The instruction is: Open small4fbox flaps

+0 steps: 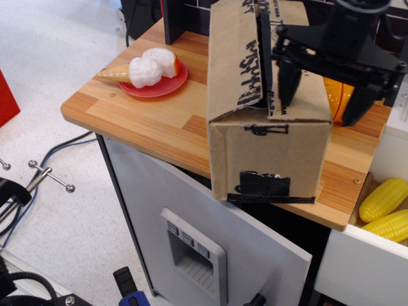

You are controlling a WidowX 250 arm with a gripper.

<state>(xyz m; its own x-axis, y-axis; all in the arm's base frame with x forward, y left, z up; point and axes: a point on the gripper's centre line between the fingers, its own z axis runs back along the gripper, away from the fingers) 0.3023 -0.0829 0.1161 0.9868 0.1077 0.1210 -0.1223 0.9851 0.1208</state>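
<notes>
At the near edge of the wooden bench (146,118), the small4fbox (268,146) is standing with its end face turned toward the camera, two black tape patches showing on that face. Along its top, the flaps (239,60) are lying nearly closed, with a dark seam running between the two long panels; the right panel, carrying the black printed lettering, is sitting slightly raised at its near corner. The black gripper (319,89) is hanging over the right side of the box top, its fingers (287,83) spread wide apart and gripping nothing: one is reaching down onto the right flap near the seam, the other is hanging past the box's right edge. Behind that outer finger, an orange toy pumpkin (335,95) is sitting partly hidden on the bench. To the left, well apart from the box, a red plate (156,86) is holding a toy ice cream cone (137,71). At lower right, two yellow toy corn cobs (386,207) are lying in a white compartment.
</notes>
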